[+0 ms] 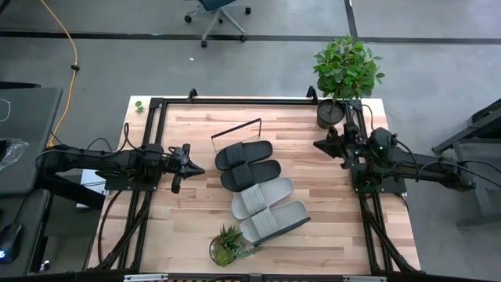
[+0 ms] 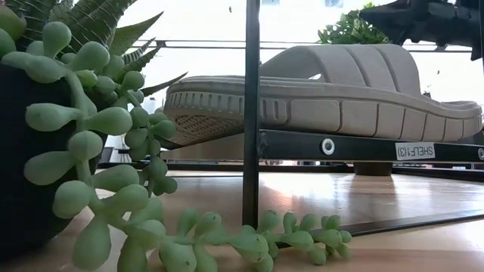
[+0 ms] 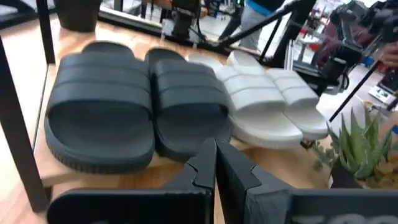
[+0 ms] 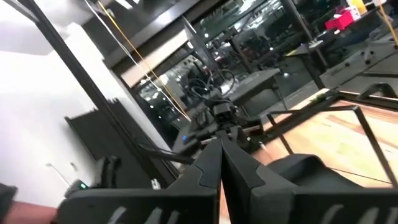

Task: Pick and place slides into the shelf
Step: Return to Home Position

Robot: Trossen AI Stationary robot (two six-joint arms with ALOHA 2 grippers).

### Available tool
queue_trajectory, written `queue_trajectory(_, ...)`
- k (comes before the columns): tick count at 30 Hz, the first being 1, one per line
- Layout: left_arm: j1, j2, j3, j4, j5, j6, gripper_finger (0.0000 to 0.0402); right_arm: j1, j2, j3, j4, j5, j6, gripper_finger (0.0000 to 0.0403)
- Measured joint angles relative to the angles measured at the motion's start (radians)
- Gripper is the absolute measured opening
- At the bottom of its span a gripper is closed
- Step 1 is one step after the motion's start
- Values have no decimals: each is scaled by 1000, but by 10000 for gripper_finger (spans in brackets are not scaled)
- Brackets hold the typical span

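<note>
Slides (image 1: 261, 190): all four lie side by side on the shelf (image 2: 355, 146), two black beside two grey. No slide lies loose on the counter (image 1: 188, 227), so placement appears complete. The left gripper (image 1: 190, 167) hangs at the counter's left side and the right gripper (image 1: 321, 144) at its right, each with fingers clenched on nothing. Judged outstanding: parking both arms.

Overhead straight down, low camera level, both sharing grey slide (image 2: 340, 91)
</note>
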Motion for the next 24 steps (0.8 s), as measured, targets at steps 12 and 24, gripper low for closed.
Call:
queue_trajectory(12,0,0,0,-17,-16,1,1,-1,-44,-171,278,38,33,0)
queue_trajectory(24,0,0,0,-17,-52,1,1,0,-112,-217,219,75,-29,0)
